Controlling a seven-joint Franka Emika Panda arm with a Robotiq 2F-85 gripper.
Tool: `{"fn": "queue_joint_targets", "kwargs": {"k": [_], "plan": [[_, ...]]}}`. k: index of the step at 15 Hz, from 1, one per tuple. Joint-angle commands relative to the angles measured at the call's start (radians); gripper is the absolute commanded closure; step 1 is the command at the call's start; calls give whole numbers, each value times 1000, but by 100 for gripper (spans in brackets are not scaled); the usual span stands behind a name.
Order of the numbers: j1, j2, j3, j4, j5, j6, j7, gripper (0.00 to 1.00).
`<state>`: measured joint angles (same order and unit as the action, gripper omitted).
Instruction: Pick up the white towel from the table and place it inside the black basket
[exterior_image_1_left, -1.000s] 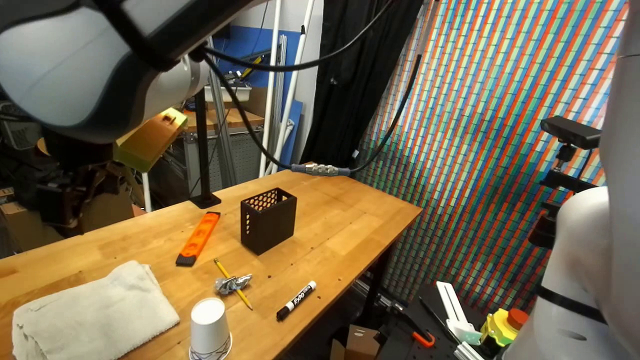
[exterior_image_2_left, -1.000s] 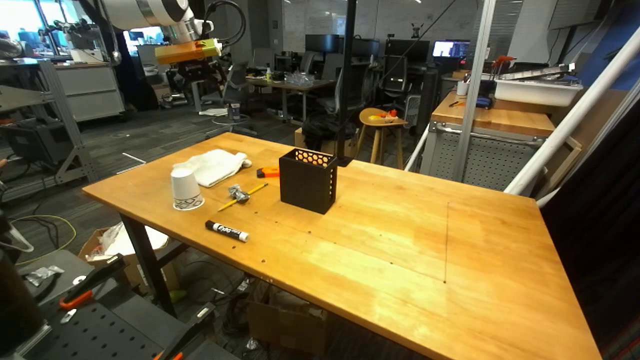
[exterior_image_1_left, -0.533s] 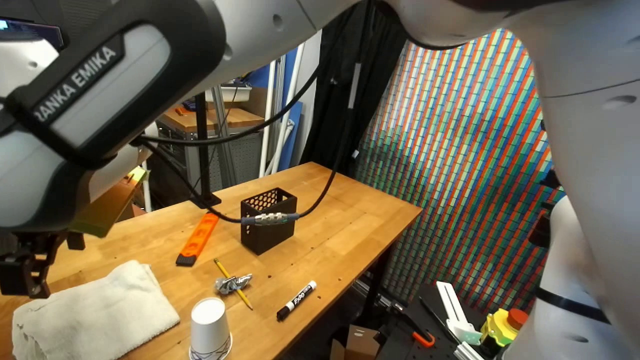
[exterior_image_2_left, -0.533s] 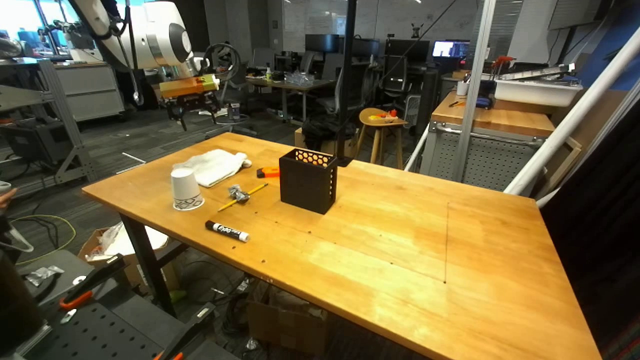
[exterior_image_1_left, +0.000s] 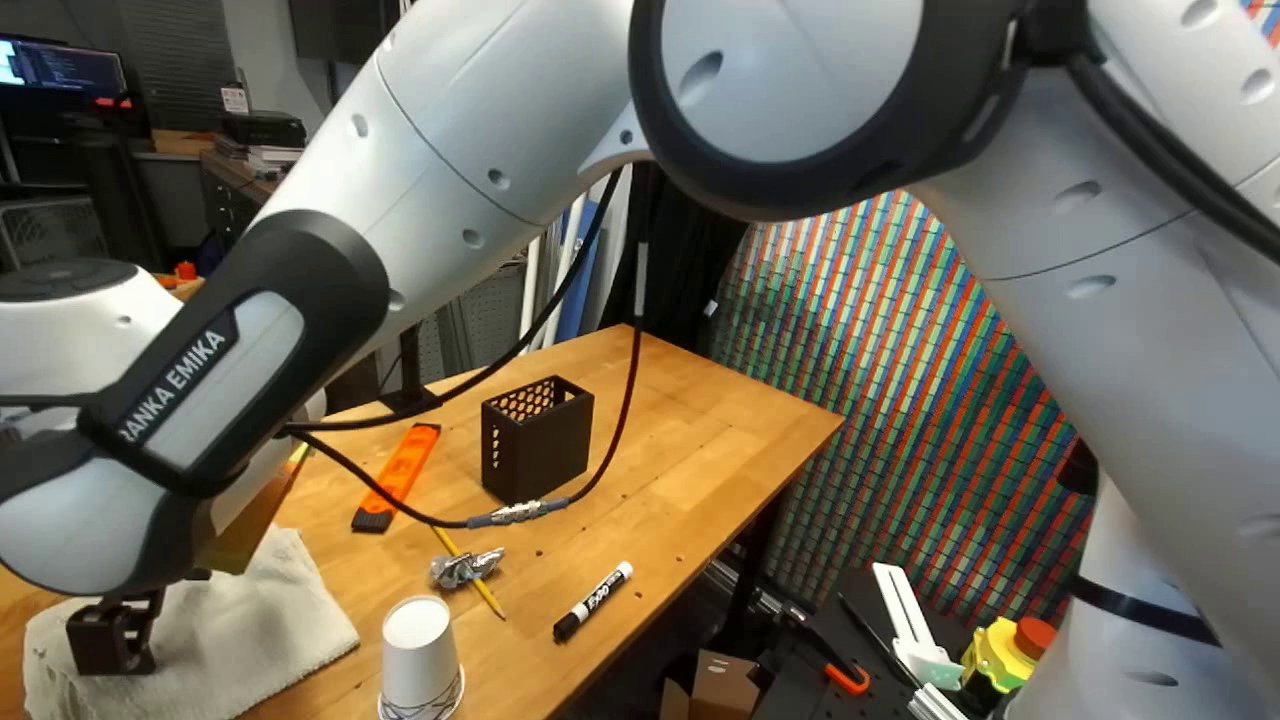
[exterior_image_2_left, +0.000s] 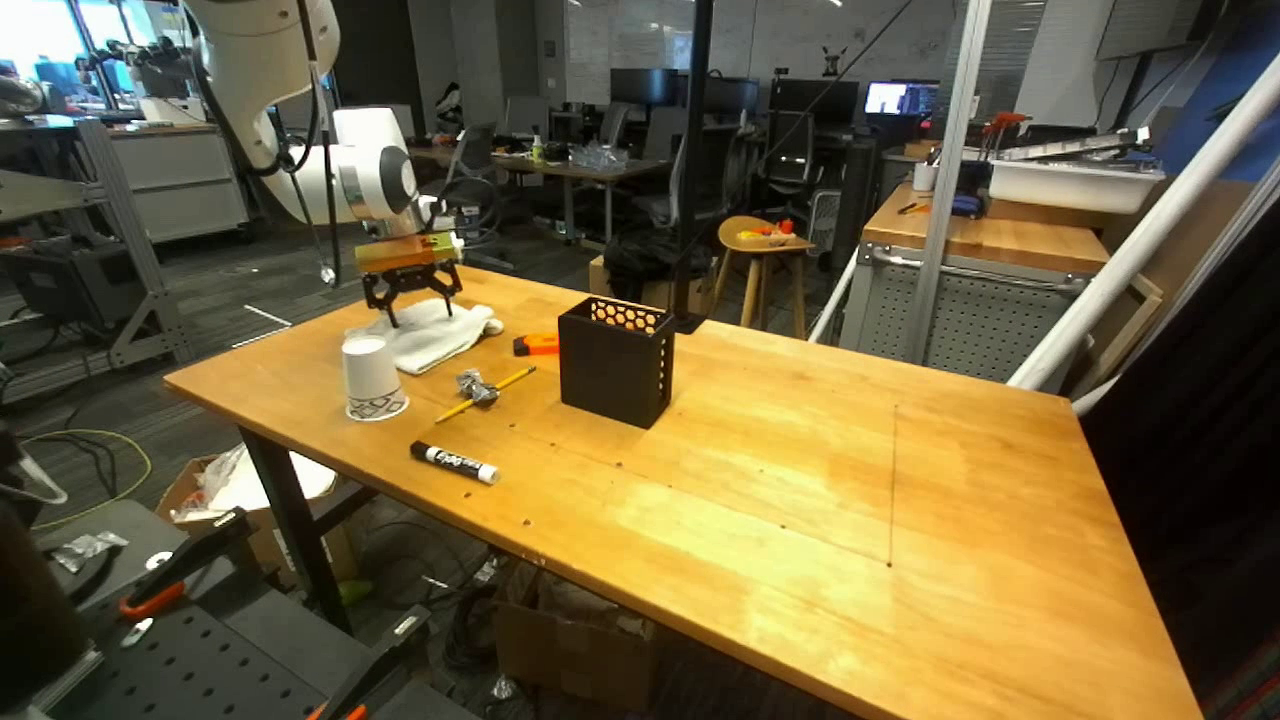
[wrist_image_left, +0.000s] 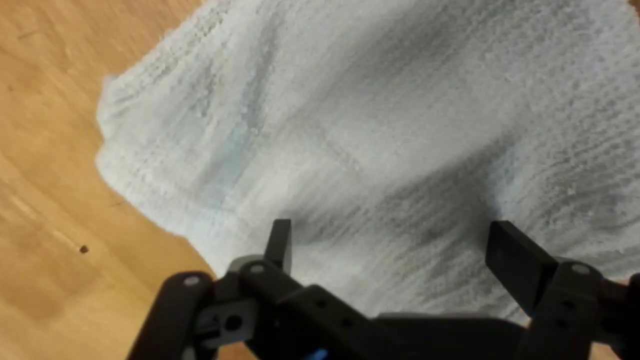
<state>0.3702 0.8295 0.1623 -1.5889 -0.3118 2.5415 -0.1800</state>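
Note:
The white towel lies rumpled on the wooden table, which shows in both exterior views (exterior_image_1_left: 700, 430) (exterior_image_2_left: 800, 480). The towel is in both exterior views (exterior_image_1_left: 275, 620) (exterior_image_2_left: 455, 335) and fills most of the wrist view (wrist_image_left: 360, 125). My gripper is over the towel in an exterior view (exterior_image_2_left: 422, 318), pointing down. In the wrist view the gripper (wrist_image_left: 390, 225) is open, its two fingers wide apart with towel below and between them. I cannot tell whether the fingertips touch the cloth. The black basket stands upright on the table in both exterior views (exterior_image_1_left: 540, 450) (exterior_image_2_left: 612, 370), apart from the towel.
A white cup (exterior_image_2_left: 370, 378) stands close beside the towel. A flat orange tool (exterior_image_1_left: 402, 470), a pencil (exterior_image_1_left: 490, 597) with crumpled foil (exterior_image_1_left: 465, 569), and a marker (exterior_image_1_left: 592, 602) lie on the table. A cable (exterior_image_1_left: 520, 512) hangs from my arm in front of the basket.
My arm has swung down and the open gripper has descended from higher up to just over the towel. The towel, basket and other objects have not moved.

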Motion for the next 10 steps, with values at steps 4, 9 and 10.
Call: {"fn": "queue_joint_targets", "kwargs": {"k": [4, 9, 10], "plan": [[19, 92, -12, 60, -8, 27, -10, 26], [25, 5, 3, -12, 1, 2, 0, 65], [21, -18, 8, -27, 6, -4, 2, 73]]}}
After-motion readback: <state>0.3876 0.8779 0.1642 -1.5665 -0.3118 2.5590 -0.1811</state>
